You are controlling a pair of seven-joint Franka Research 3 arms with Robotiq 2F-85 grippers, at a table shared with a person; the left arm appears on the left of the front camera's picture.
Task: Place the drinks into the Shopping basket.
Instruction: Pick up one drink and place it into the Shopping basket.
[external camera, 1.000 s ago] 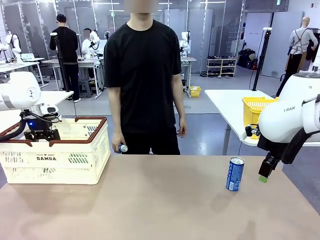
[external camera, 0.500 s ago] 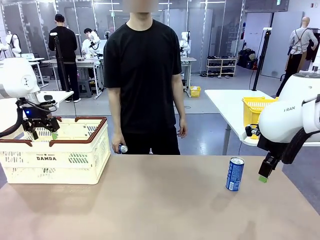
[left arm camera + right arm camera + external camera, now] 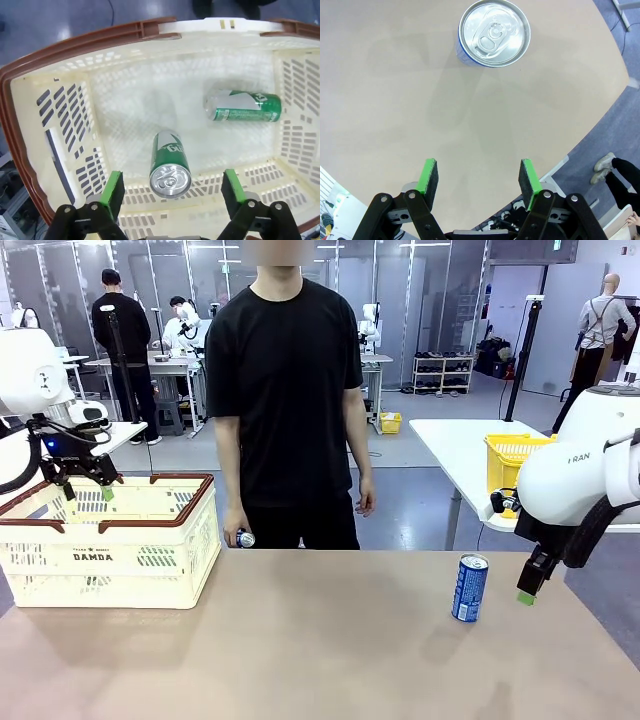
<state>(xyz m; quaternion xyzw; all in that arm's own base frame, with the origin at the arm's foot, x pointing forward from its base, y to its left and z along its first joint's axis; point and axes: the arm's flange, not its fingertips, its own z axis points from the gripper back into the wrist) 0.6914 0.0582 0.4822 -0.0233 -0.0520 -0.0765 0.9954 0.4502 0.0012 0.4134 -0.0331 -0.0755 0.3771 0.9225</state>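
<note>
The cream Shopping basket [image 3: 150, 560] with a brown rim stands at the table's left. My left gripper [image 3: 87, 492] hangs open just above it with nothing between its fingers. In the left wrist view, the basket [image 3: 75, 47] holds two green drinks: one can [image 3: 170, 165] upright below the left gripper [image 3: 173, 182], the other can [image 3: 243, 106] lying on its side. A blue drink can [image 3: 469, 588] stands on the table at the right. My right gripper [image 3: 528, 590] hovers beside it. The right wrist view shows the blue can [image 3: 494, 32] from above, well ahead of the open, empty right gripper [image 3: 478, 175].
A person stands at the far edge of the table, holding a small can [image 3: 243, 537] in a lowered hand. A yellow mesh basket [image 3: 515, 455] sits on a white table behind right. The table edge [image 3: 600, 120] runs close to my right gripper.
My left gripper has risen from inside the basket to above its rim and its fingers have spread wider. The right arm and the blue can have not moved.
</note>
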